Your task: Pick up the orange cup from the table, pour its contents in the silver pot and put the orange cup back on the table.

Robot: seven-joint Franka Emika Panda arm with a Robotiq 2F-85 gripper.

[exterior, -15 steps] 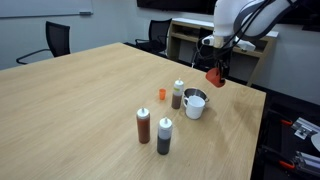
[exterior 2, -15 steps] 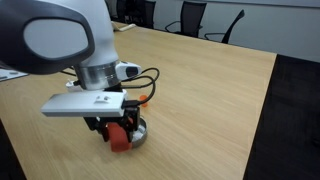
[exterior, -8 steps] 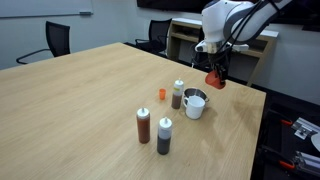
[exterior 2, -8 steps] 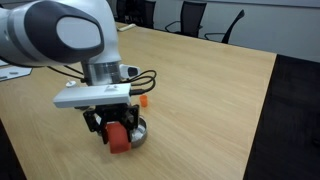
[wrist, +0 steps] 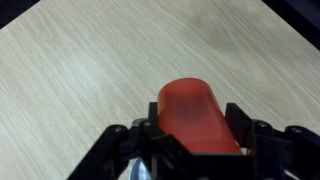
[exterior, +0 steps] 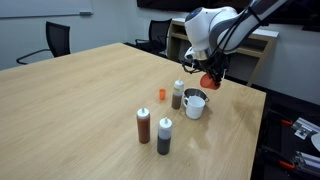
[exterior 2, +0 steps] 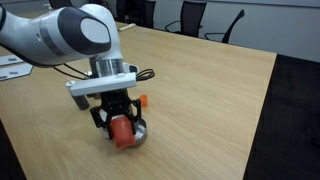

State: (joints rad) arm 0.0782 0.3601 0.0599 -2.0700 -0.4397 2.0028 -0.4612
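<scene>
In the wrist view the gripper (wrist: 193, 120) clamps the orange cup (wrist: 190, 100) between its two fingers, with the wood-grain table (wrist: 80, 70) beyond it. In an exterior view the cup (exterior 2: 122, 131) hangs clear of the table, just above the silver pot (exterior 2: 139, 134); behind them sits a tiny orange piece (exterior 2: 143, 100)

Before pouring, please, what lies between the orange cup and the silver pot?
Nothing: in an exterior view, only air separates the orange cup and the silver pot.
</scene>
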